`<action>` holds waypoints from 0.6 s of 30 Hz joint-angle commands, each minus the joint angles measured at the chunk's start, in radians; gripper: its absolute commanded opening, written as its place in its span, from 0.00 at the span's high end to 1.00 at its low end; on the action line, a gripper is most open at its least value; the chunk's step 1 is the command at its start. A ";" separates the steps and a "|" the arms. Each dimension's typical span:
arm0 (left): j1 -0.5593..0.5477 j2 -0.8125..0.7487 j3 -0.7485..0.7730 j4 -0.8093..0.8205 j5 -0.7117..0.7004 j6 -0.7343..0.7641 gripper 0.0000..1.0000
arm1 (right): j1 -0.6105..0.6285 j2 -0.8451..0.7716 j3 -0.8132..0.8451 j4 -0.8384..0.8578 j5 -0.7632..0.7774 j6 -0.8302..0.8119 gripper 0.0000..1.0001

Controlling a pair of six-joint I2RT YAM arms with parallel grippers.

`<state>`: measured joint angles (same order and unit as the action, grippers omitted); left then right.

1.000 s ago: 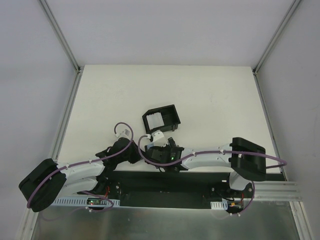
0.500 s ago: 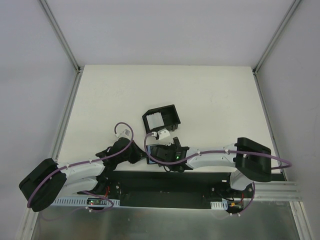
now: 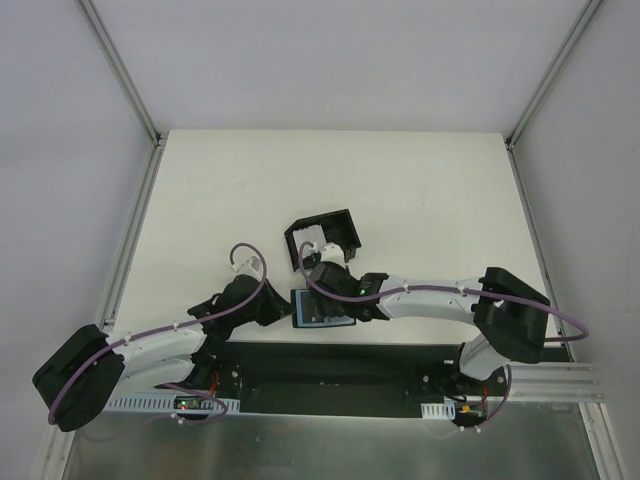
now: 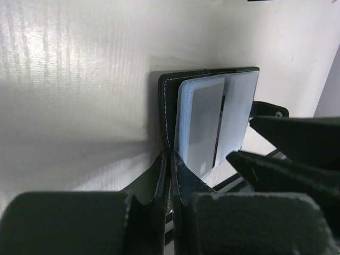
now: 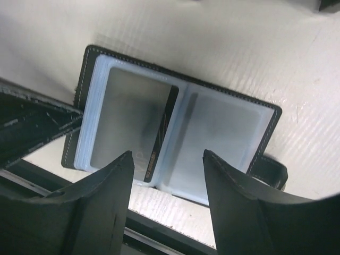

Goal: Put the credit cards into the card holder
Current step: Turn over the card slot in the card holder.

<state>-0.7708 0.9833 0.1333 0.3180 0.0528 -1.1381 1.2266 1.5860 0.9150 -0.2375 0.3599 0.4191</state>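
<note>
Card holder (image 3: 322, 308) open at worktop's near edge, left tool (image 4: 169, 164) clamped on its cover; right tool (image 5: 167, 155) open, empty; credit cards (image 3: 311, 240) lie in box (image 3: 349, 233), insertion pending.

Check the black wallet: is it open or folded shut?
Open. The wallet lies spread flat on the table, both clear card sleeves showing side by side; the left gripper pinches one cover edge.

No writing can be read in any view.
The right wrist view shows a few faint pale marks, perhaps lettering, along the dark strip (image 5: 161, 135) at the fold of the open wallet (image 5: 218, 130). They are too small and blurred to make out.
</note>
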 commanded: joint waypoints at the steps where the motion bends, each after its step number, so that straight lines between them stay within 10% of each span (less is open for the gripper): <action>1: 0.004 -0.049 0.040 -0.042 0.015 0.072 1.00 | -0.056 -0.037 0.035 0.076 -0.159 0.017 0.43; 18: 0.002 -0.094 0.062 -0.046 0.036 0.115 1.00 | -0.073 0.112 0.197 -0.020 -0.191 0.009 0.43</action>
<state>-0.7708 0.8986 0.1635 0.2707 0.0715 -1.0462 1.1534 1.6951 1.0779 -0.2203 0.1658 0.4252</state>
